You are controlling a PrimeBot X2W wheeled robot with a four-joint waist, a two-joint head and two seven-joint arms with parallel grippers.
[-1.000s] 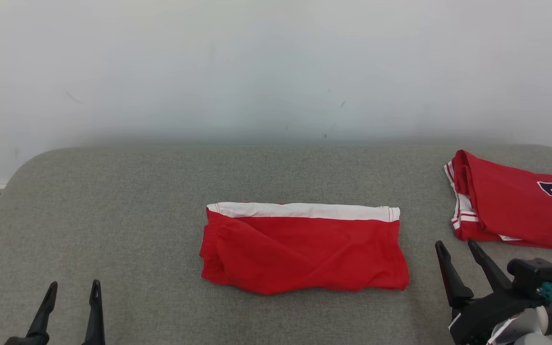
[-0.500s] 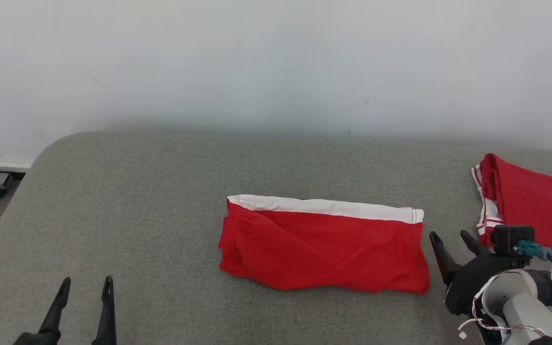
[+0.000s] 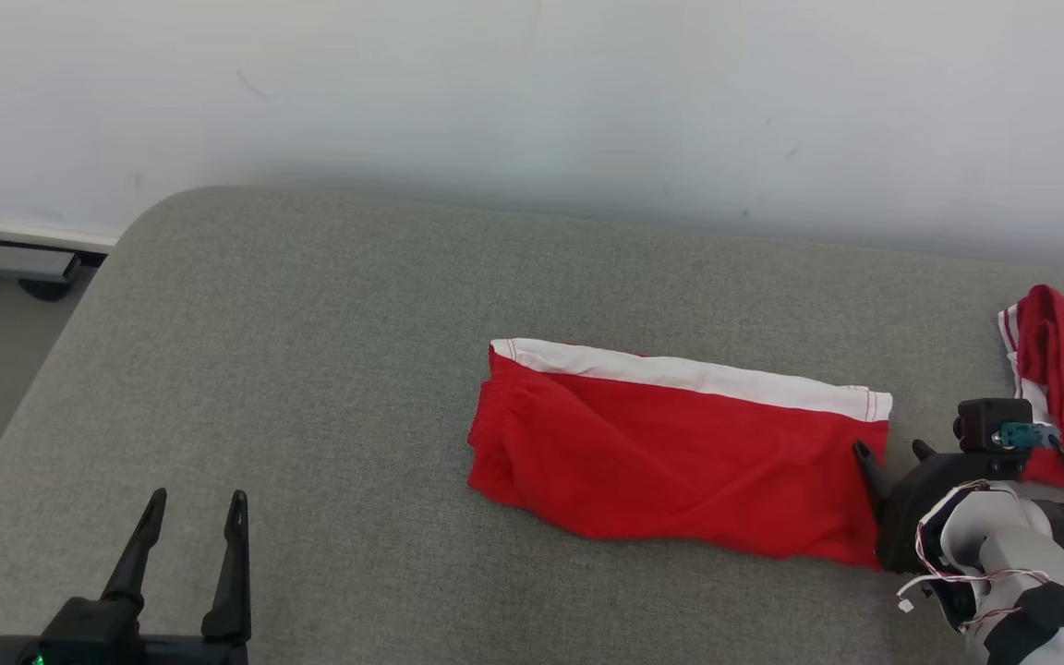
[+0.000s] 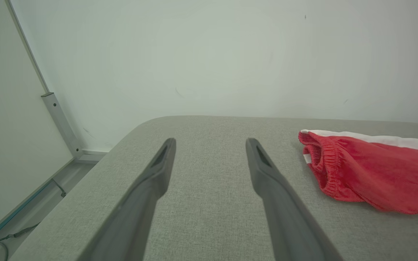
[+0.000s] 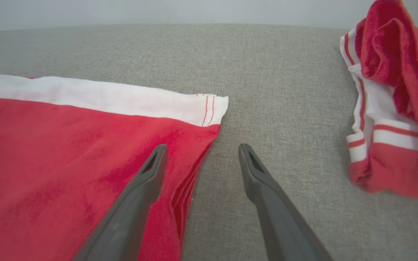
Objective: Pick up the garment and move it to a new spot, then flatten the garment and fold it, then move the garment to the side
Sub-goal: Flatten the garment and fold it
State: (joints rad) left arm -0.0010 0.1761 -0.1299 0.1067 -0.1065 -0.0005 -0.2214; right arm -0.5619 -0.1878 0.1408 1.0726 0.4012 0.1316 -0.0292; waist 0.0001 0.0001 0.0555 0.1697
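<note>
The folded red garment point(image 3: 680, 453), right of centre in the head view on the grey pad point(image 3: 310, 369), looks light, soft and floppy, best pinched through all layers at its right edge, which the right gripper point(image 3: 890, 450) straddles low with fingers point(image 5: 147, 181) spread, the left gripper point(image 3: 198, 499) idle, spread, lower left.
</note>
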